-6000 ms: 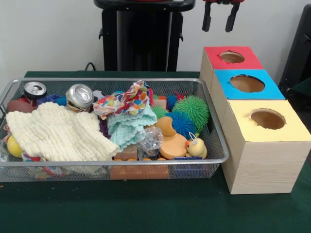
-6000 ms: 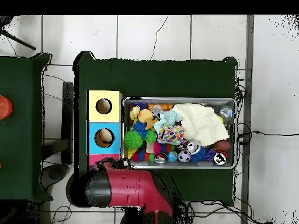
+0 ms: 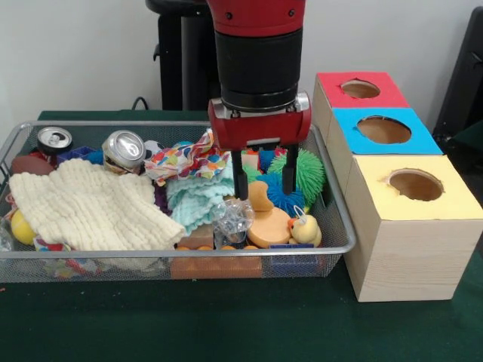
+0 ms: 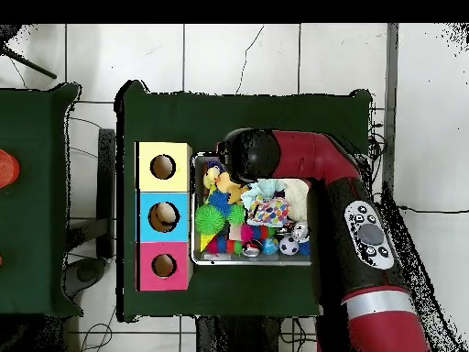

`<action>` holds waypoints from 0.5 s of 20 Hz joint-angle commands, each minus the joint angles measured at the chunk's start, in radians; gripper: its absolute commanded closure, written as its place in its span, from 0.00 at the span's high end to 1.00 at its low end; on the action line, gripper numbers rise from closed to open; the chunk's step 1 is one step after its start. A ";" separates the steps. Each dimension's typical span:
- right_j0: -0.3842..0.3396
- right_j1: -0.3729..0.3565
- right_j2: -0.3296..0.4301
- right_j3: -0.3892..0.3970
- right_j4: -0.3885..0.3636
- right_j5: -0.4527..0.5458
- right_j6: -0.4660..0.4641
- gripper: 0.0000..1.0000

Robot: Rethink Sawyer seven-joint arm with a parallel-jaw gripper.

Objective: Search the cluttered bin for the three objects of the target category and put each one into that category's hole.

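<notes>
The silver wire-mesh bin [image 3: 189, 251] sits on the green table, full of clutter. My gripper [image 3: 265, 181] hangs open over its right part, a finger on each side of the head of an orange duck toy [image 3: 268, 222], just in front of a blue spiky ball [image 3: 285, 194]. It holds nothing. To the right stand three boxes with holes: red [image 3: 361, 89], blue [image 3: 384, 130] and yellow [image 3: 416, 185]. In the overhead view the arm [image 4: 321, 174] covers the right part of the bin [image 4: 247, 261] and hides the gripper's fingers.
The bin holds a cream knit cloth [image 3: 90, 204], two cans [image 3: 124, 148], a mint cloth [image 3: 198, 197], a colourful cloth [image 3: 192, 157], a green spiky ball [image 3: 306, 170], a small yellow duck [image 3: 306, 228], crumpled clear plastic [image 3: 232, 219] and an orange brick [image 3: 215, 264].
The arm has come from its drawn-back place above the red box down into the bin's right part. The gripper is still open and empty. The bin's contents look unmoved.
</notes>
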 commanded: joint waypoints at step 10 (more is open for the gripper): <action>0.023 0.129 0.051 -0.259 -0.048 0.320 -0.194 1.00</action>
